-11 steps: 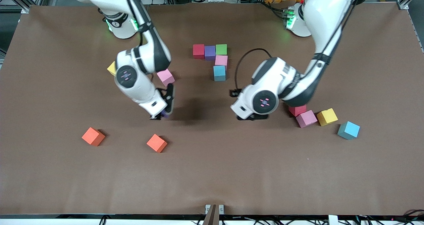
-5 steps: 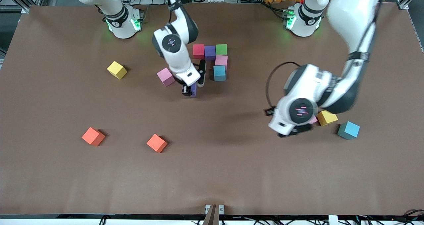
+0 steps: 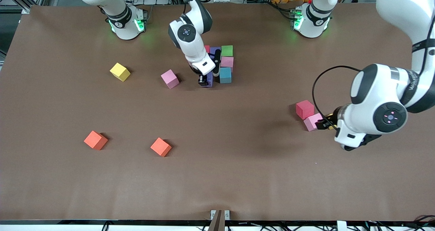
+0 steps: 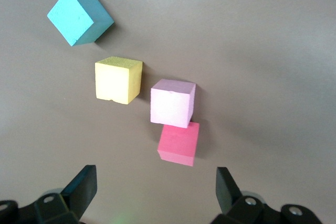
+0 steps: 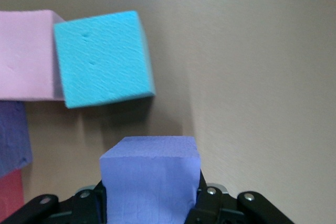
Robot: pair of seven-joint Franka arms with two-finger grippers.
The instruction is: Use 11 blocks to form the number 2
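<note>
My right gripper (image 3: 205, 81) is shut on a purple block (image 3: 208, 78) (image 5: 149, 177) and holds it low, close beside the light blue block (image 3: 225, 75) (image 5: 102, 59) of the partly built number 2. That figure has a row of red (image 3: 206, 48), purple (image 3: 214, 51) and green (image 3: 227, 50) blocks, with a pink block (image 3: 227, 61) and the light blue one below the green. My left gripper (image 3: 357, 145) (image 4: 156, 192) hangs open and holds nothing, over loose red (image 4: 179, 142), pink (image 4: 173, 102), yellow (image 4: 118, 80) and light blue (image 4: 79, 17) blocks.
Loose blocks lie toward the right arm's end: yellow (image 3: 120, 71), pink (image 3: 170, 78) and two orange (image 3: 96, 139) (image 3: 161, 146). Red (image 3: 304, 109) and pink (image 3: 312, 121) blocks sit beside the left arm's hand, which hides the yellow and light blue ones in the front view.
The right gripper carried the purple block from mid-table up to the light blue block of the figure. The left arm swung toward its own end of the table, over the loose blocks there.
</note>
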